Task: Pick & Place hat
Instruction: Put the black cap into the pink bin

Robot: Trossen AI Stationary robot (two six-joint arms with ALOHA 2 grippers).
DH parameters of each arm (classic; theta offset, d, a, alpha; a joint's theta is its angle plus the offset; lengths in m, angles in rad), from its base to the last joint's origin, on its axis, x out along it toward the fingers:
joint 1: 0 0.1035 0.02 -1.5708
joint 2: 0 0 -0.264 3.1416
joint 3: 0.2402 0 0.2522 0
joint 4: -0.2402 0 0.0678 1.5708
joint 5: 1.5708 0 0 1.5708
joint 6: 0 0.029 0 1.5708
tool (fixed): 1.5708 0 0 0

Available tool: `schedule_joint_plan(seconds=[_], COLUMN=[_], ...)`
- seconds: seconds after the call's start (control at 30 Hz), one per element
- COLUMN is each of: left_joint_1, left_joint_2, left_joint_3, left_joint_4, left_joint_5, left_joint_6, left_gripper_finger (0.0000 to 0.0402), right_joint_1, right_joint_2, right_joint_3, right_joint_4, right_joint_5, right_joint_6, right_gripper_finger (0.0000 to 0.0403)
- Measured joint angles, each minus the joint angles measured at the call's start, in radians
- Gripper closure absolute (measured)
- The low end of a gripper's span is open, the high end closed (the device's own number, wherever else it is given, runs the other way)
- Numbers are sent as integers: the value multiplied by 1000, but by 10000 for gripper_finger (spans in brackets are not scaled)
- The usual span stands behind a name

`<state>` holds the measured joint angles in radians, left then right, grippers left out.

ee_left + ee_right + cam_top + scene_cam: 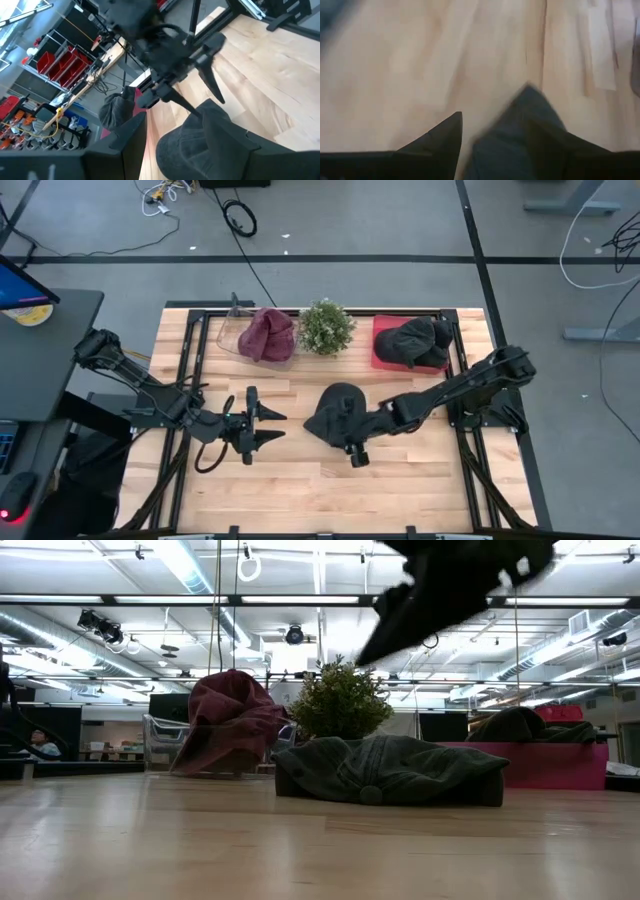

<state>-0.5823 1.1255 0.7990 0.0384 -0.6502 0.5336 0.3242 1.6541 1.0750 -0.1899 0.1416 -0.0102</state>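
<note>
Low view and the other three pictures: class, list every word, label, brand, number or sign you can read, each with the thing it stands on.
None can be read in any view.
The dark hat on the table shows a top button but no lettering.
The red bins on the shelves in the left wrist view are too small to show labels.
The monitor at the high view's left edge shows no legible text.

Lab or workshop — red parts bins [60,65], ceiling strip lights [190,565].

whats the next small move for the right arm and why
Probably lower the right pincer onto the dark hat and close. It looks open and raised beside the hat, which lies flat on the table, ungripped. The left pincer waits open nearby.
</note>
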Motion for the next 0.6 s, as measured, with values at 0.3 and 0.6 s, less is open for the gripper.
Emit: schedule_joint_plan(seconds=[0.3,0.6], left_joint_1=[0,0], left_joint_2=[0,0], left_joint_3=[0,0], left_joint_4=[-16,-30], left_joint_5=[-7,-7], left_joint_6=[-6,-25], left_gripper_finger=[204,204], right_joint_1=[40,32], right_joint_2=[190,278], right_joint_3=[152,171], right_joint_4=[-274,-286], right_joint_5=[173,195], right_joint_6=[-142,-163], right_gripper_finger=[195,195])
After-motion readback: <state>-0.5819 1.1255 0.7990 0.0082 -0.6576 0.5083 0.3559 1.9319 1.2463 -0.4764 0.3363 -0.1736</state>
